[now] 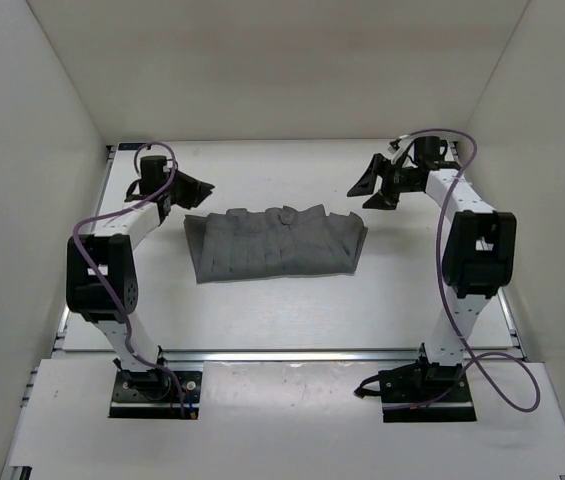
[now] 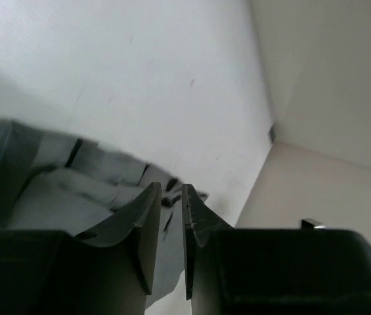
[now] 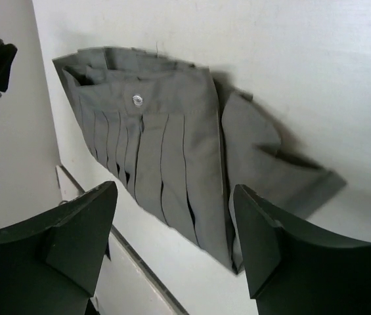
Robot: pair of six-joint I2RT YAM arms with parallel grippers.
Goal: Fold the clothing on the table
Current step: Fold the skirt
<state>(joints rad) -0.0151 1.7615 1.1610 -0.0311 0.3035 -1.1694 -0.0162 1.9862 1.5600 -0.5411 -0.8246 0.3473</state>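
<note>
On the table (image 1: 262,320) lies the clothing (image 1: 274,243), one button (image 3: 137,100) showing.

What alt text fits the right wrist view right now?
A dark grey pleated garment lies spread on the white table, with a small snap near its waistband. The right gripper hangs over it in the foreground, jaws wide apart and empty.
</note>
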